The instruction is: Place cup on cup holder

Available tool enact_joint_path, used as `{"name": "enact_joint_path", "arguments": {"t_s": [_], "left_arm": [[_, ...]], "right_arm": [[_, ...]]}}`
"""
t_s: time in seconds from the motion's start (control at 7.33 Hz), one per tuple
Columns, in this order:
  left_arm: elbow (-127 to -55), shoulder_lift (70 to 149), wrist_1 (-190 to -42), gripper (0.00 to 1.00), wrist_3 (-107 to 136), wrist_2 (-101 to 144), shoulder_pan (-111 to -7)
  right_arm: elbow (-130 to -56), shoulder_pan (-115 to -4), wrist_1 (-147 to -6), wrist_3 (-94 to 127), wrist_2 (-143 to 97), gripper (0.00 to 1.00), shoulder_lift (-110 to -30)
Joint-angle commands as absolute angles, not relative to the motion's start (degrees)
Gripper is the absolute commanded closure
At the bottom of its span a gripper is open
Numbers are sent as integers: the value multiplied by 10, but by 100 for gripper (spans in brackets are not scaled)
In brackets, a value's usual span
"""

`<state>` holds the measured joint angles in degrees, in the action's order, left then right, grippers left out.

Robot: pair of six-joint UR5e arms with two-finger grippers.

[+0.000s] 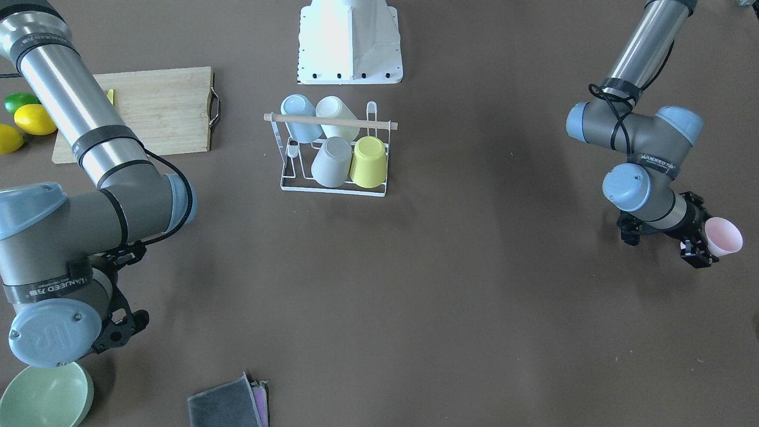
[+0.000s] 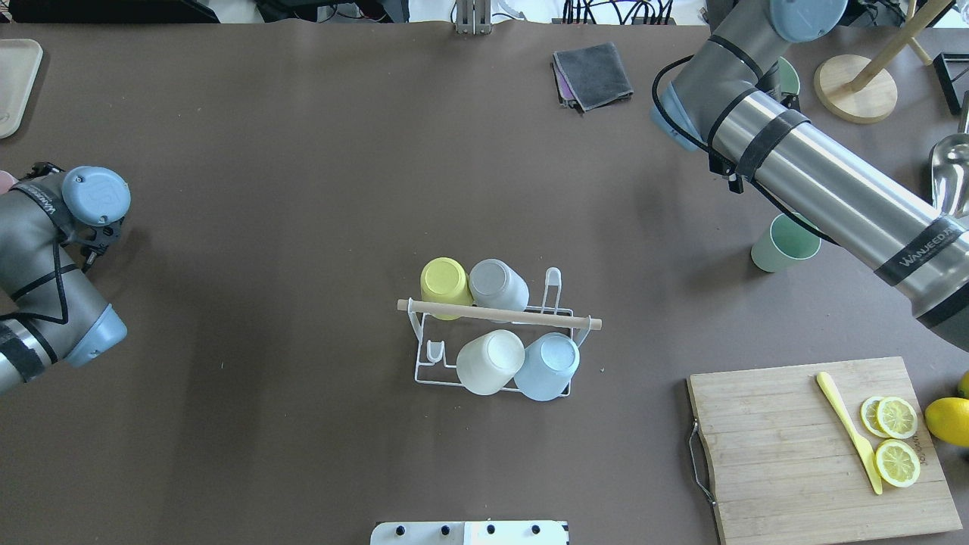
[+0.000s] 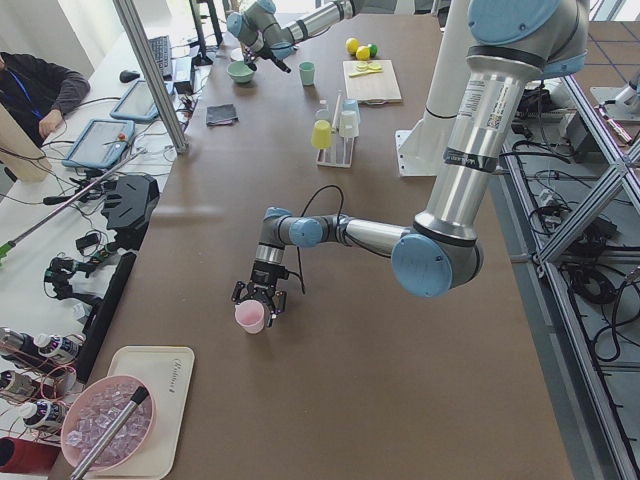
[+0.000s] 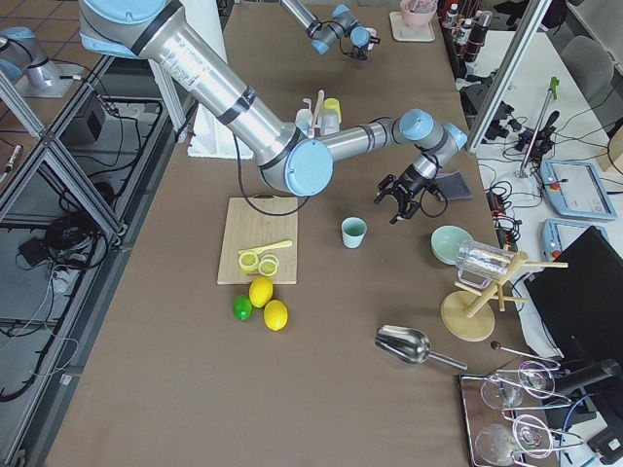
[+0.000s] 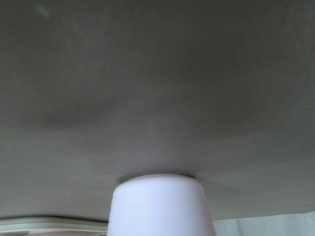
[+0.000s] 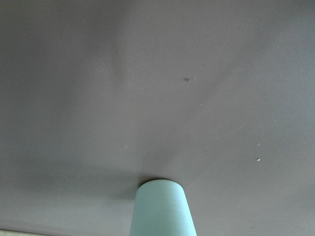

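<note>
The cup holder point(image 1: 332, 121), a white wire rack with a wooden rod, stands mid-table with several cups upside down on its prongs; it also shows in the overhead view point(image 2: 500, 313). A pink cup point(image 1: 724, 237) stands upright on the table at the far left end. My left gripper point(image 1: 699, 249) is right at it, its fingers beside the cup's wall; I cannot tell whether it has closed. The left wrist view shows the cup point(image 5: 160, 209) resting on the table. A green cup point(image 2: 784, 244) stands alone. My right gripper point(image 1: 121, 329) hovers near it, open and empty.
A wooden cutting board point(image 2: 802, 446) with lemon slices and a yellow knife lies at my right. Lemons and a lime point(image 1: 21, 102) lie beside it. A green bowl point(image 1: 44, 394) and folded cloths point(image 1: 228, 403) lie at the far edge. The robot base point(image 1: 350, 41) stands behind the rack.
</note>
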<state>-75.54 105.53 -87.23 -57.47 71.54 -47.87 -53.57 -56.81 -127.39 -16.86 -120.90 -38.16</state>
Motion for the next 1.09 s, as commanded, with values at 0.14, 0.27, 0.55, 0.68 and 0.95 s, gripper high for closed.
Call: {"name": "enact_joint_path", "arguments": {"t_s": [0.14,0.27,0.55,0.68,0.95], "left_arm": [[-753,1035,-908,2,-577,715,-488],[-753,1034,-910,2,-578,715,-492],[-753,1034,-911,3,-579,715,-495],[-753,1034,-911,7,-578,715,-496],[-752,1034,-911,34,-577,715,-495]], "right_arm": [[-489,-538,-1310,-224,-1171,1,-357],[-489,-536,-1326,-230,-1171,1,-356],[-489,-526,-1351,-249,-1148,1,-356],[-488,-517,-1353,-249,-1142,1,-357],[-484,-505,-1352,-249,-1098,1,-356]]}}
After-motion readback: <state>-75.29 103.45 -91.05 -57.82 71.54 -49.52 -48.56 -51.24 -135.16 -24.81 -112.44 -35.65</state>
